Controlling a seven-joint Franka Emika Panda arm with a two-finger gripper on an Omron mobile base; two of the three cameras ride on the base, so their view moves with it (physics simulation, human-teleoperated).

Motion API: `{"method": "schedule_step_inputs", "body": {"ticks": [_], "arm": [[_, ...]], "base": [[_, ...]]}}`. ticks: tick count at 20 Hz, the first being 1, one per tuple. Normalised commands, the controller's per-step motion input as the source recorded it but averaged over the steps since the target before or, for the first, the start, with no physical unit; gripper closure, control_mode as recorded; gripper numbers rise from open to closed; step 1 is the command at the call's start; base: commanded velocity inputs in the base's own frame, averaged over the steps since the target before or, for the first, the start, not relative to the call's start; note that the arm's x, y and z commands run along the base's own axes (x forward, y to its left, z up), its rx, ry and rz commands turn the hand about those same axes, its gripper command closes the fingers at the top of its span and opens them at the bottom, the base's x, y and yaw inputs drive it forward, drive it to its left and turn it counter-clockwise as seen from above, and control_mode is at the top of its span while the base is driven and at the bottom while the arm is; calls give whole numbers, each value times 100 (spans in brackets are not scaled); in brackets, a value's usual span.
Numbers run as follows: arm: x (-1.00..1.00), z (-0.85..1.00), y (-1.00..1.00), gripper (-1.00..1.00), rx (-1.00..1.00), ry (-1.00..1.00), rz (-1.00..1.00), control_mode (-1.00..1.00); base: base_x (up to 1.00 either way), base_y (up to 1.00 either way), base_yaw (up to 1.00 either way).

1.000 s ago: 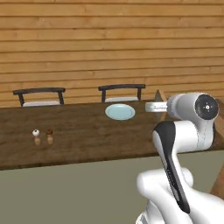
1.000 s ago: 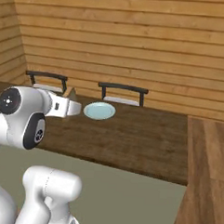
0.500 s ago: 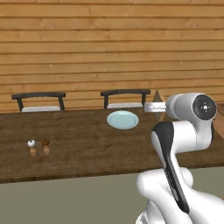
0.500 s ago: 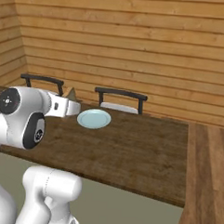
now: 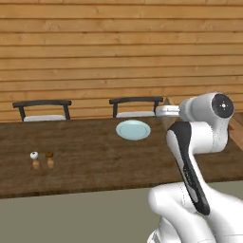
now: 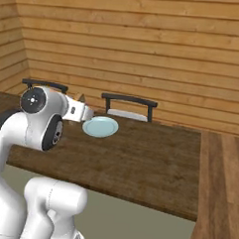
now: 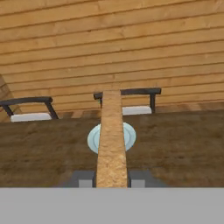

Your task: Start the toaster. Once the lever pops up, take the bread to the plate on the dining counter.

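My gripper is shut on the bread, a tan slice seen edge-on that runs up the middle of the hand view. Behind and below the slice lies the pale blue plate on the dark wood dining counter. From the left base view the plate sits just left of the gripper, with a corner of the bread above the hand. The right base view puts the plate beside the gripper and bread. The toaster is out of view.
Two dark chairs stand behind the counter against the plank wall. Salt and pepper shakers stand on the counter's left part. Another wood worktop joins the counter at the right.
The whole scene shifted as the base drew closer to the dining counter a second ago; since half a second ago it is almost still. The gripper keeps hold of the bread.
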Motion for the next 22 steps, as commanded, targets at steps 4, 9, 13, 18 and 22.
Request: {"method": "schedule_step_inputs", "body": {"ticks": [4, 9, 13, 18, 22], "arm": [[67, -15, -42, 100, 23, 22, 21, -100], [82, -53, -7, 100, 12, 21, 17, -100], [82, -72, 0, 100, 5, 18, 6, -100], [47, -87, 0, 100, 1, 4, 5, -100], [69, -32, 0, 100, 6, 0, 9, -100]], "base": [[0, 0, 0], [0, 0, 0], [0, 0, 0], [0, 0, 0], [0, 0, 0]]}}
